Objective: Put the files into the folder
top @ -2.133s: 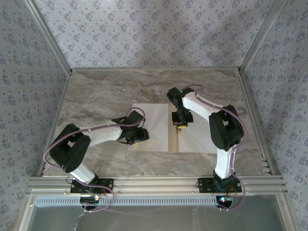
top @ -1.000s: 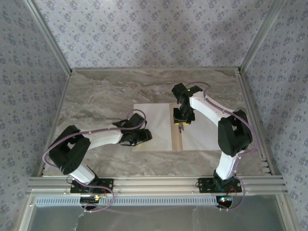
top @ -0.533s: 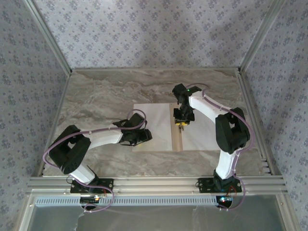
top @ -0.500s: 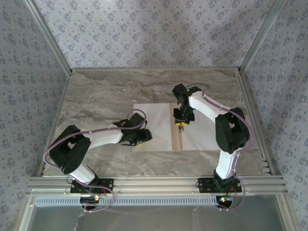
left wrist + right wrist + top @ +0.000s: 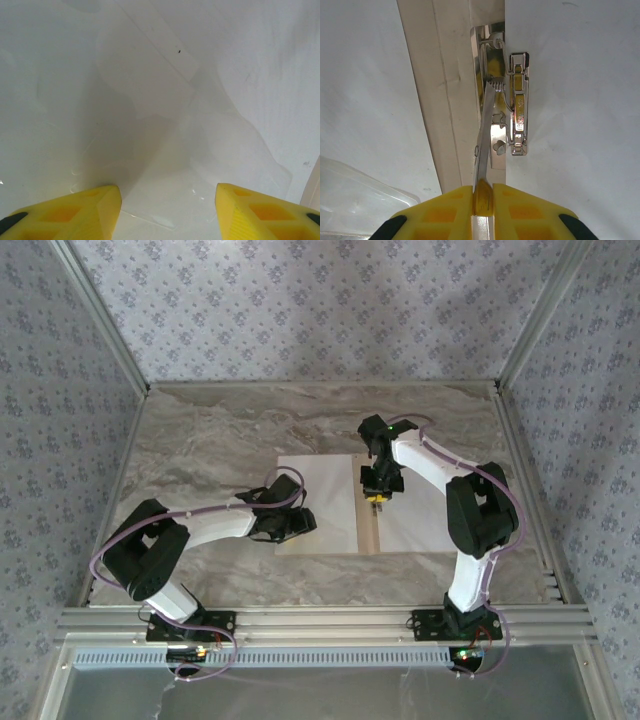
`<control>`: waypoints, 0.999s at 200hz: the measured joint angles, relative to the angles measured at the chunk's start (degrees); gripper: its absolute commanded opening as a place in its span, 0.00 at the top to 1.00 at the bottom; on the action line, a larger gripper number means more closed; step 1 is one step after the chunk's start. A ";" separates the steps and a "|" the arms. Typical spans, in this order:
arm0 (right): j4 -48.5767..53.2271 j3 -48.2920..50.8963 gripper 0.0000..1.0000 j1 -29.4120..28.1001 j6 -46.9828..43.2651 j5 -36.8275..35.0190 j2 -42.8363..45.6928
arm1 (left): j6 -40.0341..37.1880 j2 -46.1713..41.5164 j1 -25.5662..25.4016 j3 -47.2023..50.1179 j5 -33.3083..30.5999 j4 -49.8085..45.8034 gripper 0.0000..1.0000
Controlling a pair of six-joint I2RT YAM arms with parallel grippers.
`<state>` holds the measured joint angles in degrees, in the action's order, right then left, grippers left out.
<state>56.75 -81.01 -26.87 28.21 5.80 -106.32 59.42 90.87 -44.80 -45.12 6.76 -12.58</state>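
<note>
The tan folder (image 5: 367,530) lies open on the marble table, its spine (image 5: 435,100) bare between two white sheets, one on the left leaf (image 5: 320,490) and one on the right leaf (image 5: 420,520). My right gripper (image 5: 377,496) hovers over the spine. In the right wrist view this gripper (image 5: 483,200) is shut on the thin metal lever (image 5: 487,130) of the folder's chrome clamp (image 5: 517,120). My left gripper (image 5: 298,523) rests low on the left sheet's near-left part, and in the left wrist view it (image 5: 168,210) stands open over the white paper (image 5: 150,75), holding nothing.
A clear plastic film (image 5: 215,150) lies over the left sheet, and its corner (image 5: 355,185) shows beside the spine. Patterned walls and metal posts (image 5: 100,320) enclose the table. Bare marble (image 5: 220,430) lies behind and left of the folder.
Since two seconds ago the folder with its sheets has slid a little right, both grippers moving with it. Over the last half second nothing has visibly moved.
</note>
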 measured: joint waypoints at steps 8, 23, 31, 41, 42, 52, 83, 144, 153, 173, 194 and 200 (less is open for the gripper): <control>0.00 0.00 0.84 0.00 0.00 0.00 0.00 | 0.00 0.00 0.00 0.00 0.00 -0.02 0.45; 0.02 0.11 0.84 0.00 0.00 -0.02 -0.07 | -0.02 0.00 0.00 0.00 0.00 -0.02 0.45; 0.04 0.13 0.84 0.00 0.00 -0.04 -0.20 | 0.00 0.00 0.00 0.02 0.00 -0.02 0.45; 0.13 0.15 0.84 0.00 -0.02 -0.22 -0.35 | -0.02 0.00 0.00 0.00 0.00 -0.02 0.45; 0.15 0.15 0.84 0.00 -0.02 -0.24 -0.35 | -0.02 0.00 0.00 0.00 0.00 -0.02 0.45; 0.26 0.15 0.85 0.00 -0.02 -0.42 -0.48 | -0.02 0.02 0.00 0.02 0.00 -0.02 0.45; 0.39 0.26 0.87 -0.24 -0.20 -1.07 -0.52 | -0.02 0.07 0.00 0.00 0.00 -0.02 0.45; 0.13 1.49 0.90 -1.14 -0.22 -2.69 -0.50 | -0.02 0.11 0.00 0.00 0.00 0.02 0.45; -0.02 1.70 0.91 -1.22 -0.22 -2.93 -0.52 | -0.02 0.11 0.00 0.00 0.00 0.04 0.45; -0.22 2.21 0.91 -1.53 -0.22 -3.30 -0.50 | -0.02 0.11 0.00 0.02 0.00 0.09 0.45; -0.24 2.56 0.91 -1.86 -0.22 -3.91 -0.50 | 0.00 0.22 0.00 0.02 0.02 0.26 0.45; -0.24 2.62 0.91 -1.95 -0.22 -4.15 -0.50 | 0.00 0.26 0.00 0.02 0.02 0.31 0.45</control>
<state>56.51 -78.39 -28.82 27.99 1.65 -106.83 59.42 91.13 -44.80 -45.10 6.79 -12.27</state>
